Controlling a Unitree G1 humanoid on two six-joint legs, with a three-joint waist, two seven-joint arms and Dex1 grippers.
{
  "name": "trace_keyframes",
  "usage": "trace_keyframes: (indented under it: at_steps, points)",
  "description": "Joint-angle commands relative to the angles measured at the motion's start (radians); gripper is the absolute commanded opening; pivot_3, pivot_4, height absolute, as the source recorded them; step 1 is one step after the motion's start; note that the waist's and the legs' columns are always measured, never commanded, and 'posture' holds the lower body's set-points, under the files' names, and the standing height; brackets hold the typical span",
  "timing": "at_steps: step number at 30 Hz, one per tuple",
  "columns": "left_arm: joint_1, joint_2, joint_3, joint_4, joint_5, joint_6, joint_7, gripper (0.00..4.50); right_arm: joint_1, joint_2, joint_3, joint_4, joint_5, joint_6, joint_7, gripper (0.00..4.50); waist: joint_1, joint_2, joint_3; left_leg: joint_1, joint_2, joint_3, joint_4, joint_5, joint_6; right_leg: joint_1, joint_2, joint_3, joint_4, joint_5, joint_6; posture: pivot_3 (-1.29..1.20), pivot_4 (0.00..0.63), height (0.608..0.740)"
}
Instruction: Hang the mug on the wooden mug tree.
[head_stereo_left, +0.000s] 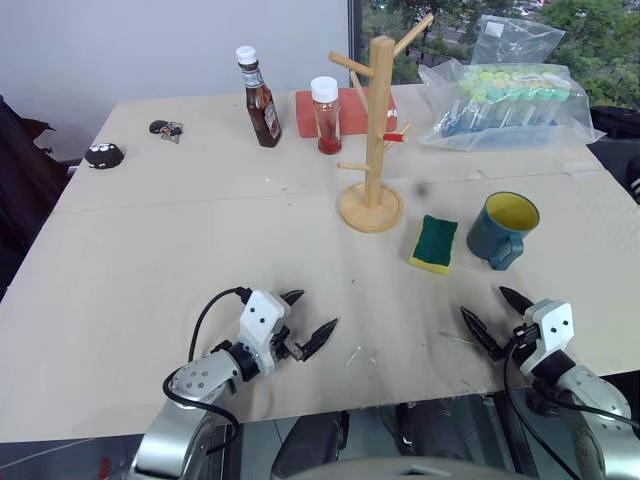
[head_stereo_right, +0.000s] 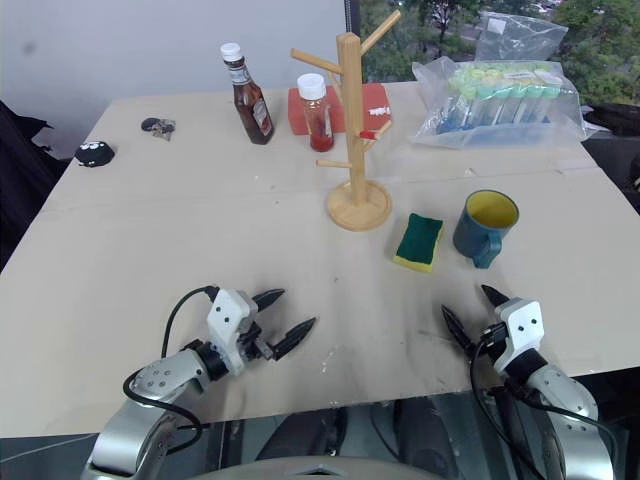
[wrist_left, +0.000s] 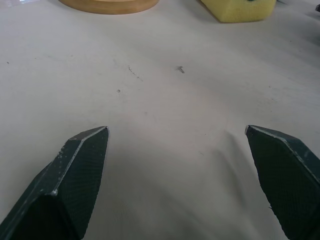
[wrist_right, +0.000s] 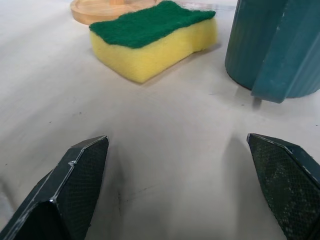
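Observation:
The teal-blue mug with a yellow inside stands upright on the table at the right, its handle turned toward me. To its left stands the pale wooden mug tree, a post with angled pegs on a round base, one peg red-tipped. My right gripper hovers open near the table's front edge, short of the mug and holding nothing. My left gripper is open too, at the front left, far from both, over bare table.
A green-and-yellow sponge lies between the tree's base and the mug. A brown sauce bottle, a red spice jar and a red block stand behind the tree. A clear bag of tubes is at the back right. Small dark items lie far left.

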Motion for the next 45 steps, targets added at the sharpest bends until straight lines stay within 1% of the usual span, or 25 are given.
trace_keyframes:
  at_steps: [1,4,6,9,13,15,19,25,28,29,31,32,33,34,35,38,39,42,45]
  points:
    - [-0.01,0.01,0.014,-0.03,-0.021,-0.006,-0.014,4.5,0.022,-0.039,0.007,-0.05,0.014,-0.009,0.051,4.48,0.0,0.0,0.0,0.0,0.0,0.0,0.0,0.0,0.0,0.0,0.0,0.0,0.0,0.0,0.0,0.0,0.15,0.74]
    - [-0.027,0.026,0.027,-0.054,-0.046,-0.008,-0.041,4.5,0.023,-0.088,0.027,-0.098,0.02,-0.002,0.106,4.48,0.0,0.0,0.0,0.0,0.0,0.0,0.0,0.0,0.0,0.0,0.0,0.0,0.0,0.0,0.0,0.0,0.15,0.74]
    - [-0.042,0.039,0.039,-0.069,-0.081,-0.002,-0.066,4.5,0.007,-0.106,0.044,-0.139,0.032,0.025,0.117,4.48,-0.002,0.001,0.001,0.0,0.0,0.0,0.0,0.0,0.0,0.0,0.0,0.0,0.0,0.0,0.0,0.0,0.15,0.74]
    - [-0.069,0.079,0.065,-0.101,-0.155,0.031,-0.12,4.5,-0.057,-0.11,0.083,-0.2,0.028,0.08,0.097,4.48,-0.003,0.0,0.001,0.0,0.001,0.0,0.0,0.0,0.0,0.0,0.0,-0.001,0.0,0.0,0.0,0.0,0.15,0.74]
    - [-0.115,0.134,0.108,-0.143,-0.254,0.084,-0.172,4.5,-0.181,-0.086,0.142,-0.225,-0.035,0.144,0.018,4.48,-0.001,-0.001,0.001,0.0,0.002,0.0,0.0,0.001,-0.001,0.0,0.0,-0.003,0.0,0.0,0.0,0.0,0.15,0.74]
    - [-0.131,0.163,0.122,-0.161,-0.287,0.102,-0.197,4.5,-0.23,-0.075,0.171,-0.213,-0.066,0.167,-0.008,4.48,-0.001,-0.001,0.002,0.0,0.002,0.0,0.0,0.002,-0.005,-0.001,0.0,-0.003,0.0,0.0,0.0,0.0,0.15,0.74]
    - [-0.145,0.246,0.158,-0.173,-0.309,0.128,-0.247,4.5,-0.354,-0.06,0.242,-0.133,-0.191,0.21,-0.078,4.48,-0.002,-0.001,0.002,-0.001,0.001,0.0,0.0,0.002,-0.005,-0.001,0.0,-0.003,-0.001,0.002,-0.004,0.0,0.15,0.74]
    - [-0.144,0.275,0.188,-0.174,-0.314,0.118,-0.261,4.5,-0.487,-0.036,0.317,-0.008,-0.308,0.284,-0.134,4.48,-0.002,-0.001,0.002,-0.001,0.001,0.001,-0.001,0.002,-0.005,-0.002,0.001,-0.002,-0.002,0.003,-0.005,0.0,0.15,0.74]
    - [-0.146,0.279,0.199,-0.183,-0.322,0.121,-0.263,4.5,-0.521,-0.022,0.334,0.009,-0.321,0.344,-0.137,4.48,-0.001,-0.001,0.002,-0.001,0.001,0.001,-0.001,0.002,-0.005,-0.002,0.001,-0.003,-0.002,0.003,-0.005,0.0,0.15,0.74]
    - [-0.147,0.281,0.203,-0.187,-0.325,0.124,-0.262,4.5,-0.526,-0.017,0.337,0.006,-0.315,0.369,-0.13,3.97,-0.001,-0.001,0.002,-0.001,0.001,0.001,-0.001,0.002,-0.005,-0.002,0.001,-0.003,-0.002,0.003,-0.005,0.0,0.15,0.74]
    - [-0.159,0.278,0.208,-0.204,-0.341,0.136,-0.25,4.5,-0.521,-0.01,0.339,-0.004,-0.303,0.398,-0.118,3.36,-0.002,-0.001,0.002,-0.001,0.001,0.001,-0.001,0.002,-0.005,-0.002,0.001,-0.002,-0.002,0.003,-0.005,0.0,0.15,0.74]
    - [-0.167,0.275,0.209,-0.21,-0.347,0.136,-0.243,4.5,-0.516,-0.009,0.34,-0.01,-0.301,0.405,-0.114,2.92,-0.002,-0.001,0.002,-0.001,0.001,0.001,-0.001,0.002,-0.005,-0.002,0.001,-0.002,-0.002,0.003,-0.005,0.0,0.15,0.74]
    - [-0.176,0.27,0.211,-0.214,-0.358,0.139,-0.238,4.5,-0.513,-0.009,0.341,-0.012,-0.302,0.407,-0.113,2.65,-0.001,-0.001,0.002,-0.001,0.001,0.001,-0.001,0.002,-0.005,-0.002,0.001,-0.002,-0.002,0.003,-0.005,0.0,0.15,0.74]
    - [-0.185,0.265,0.212,-0.217,-0.37,0.143,-0.235,4.5,-0.511,-0.009,0.341,-0.014,-0.303,0.409,-0.112,2.19,-0.002,-0.001,0.002,-0.001,0.001,0.001,-0.001,0.002,-0.005,-0.002,0.001,-0.003,-0.002,0.003,-0.005,0.0,0.15,0.74]
    - [-0.195,0.262,0.213,-0.218,-0.379,0.146,-0.235,4.5,-0.511,-0.009,0.34,-0.016,-0.304,0.413,-0.112,1.96,-0.002,-0.001,0.002,-0.001,0.001,0.001,-0.001,0.002,-0.005,-0.002,0.001,-0.003,-0.002,0.003,-0.005,0.0,0.15,0.74]
    - [-0.224,0.26,0.209,-0.218,-0.404,0.157,-0.234,4.5,-0.51,-0.007,0.338,-0.024,-0.304,0.422,-0.113,0.4,-0.003,-0.001,0.002,-0.001,0.001,0.001,-0.001,0.002,-0.005,-0.002,0.001,-0.003,-0.002,0.003,-0.005,0.0,0.15,0.74]
    - [-0.236,0.26,0.207,-0.218,-0.414,0.16,-0.236,4.5,-0.511,-0.007,0.335,-0.027,-0.304,0.424,-0.113,0.09,-0.003,-0.001,0.002,-0.001,0.001,0.001,-0.001,0.002,-0.005,-0.002,0.001,-0.003,-0.002,0.003,-0.005,0.0,0.15,0.74]
    - [-0.263,0.262,0.205,-0.215,-0.439,0.171,-0.241,4.5,-0.514,-0.008,0.326,-0.042,-0.3,0.425,-0.111,0.03,-0.003,-0.001,0.002,-0.001,0.001,0.001,-0.001,0.002,-0.005,-0.002,0.001,-0.003,-0.002,0.003,-0.005,0.0,0.15,0.74]
    - [-0.293,0.27,0.203,-0.215,-0.465,0.186,-0.251,4.5,-0.527,-0.02,0.305,-0.112,-0.267,0.455,-0.085,0.03,-0.003,-0.001,0.002,-0.001,0.001,0.001,-0.001,0.002,-0.005,-0.002,0.002,-0.002,-0.002,0.003,-0.005,0.0,0.15,0.74]
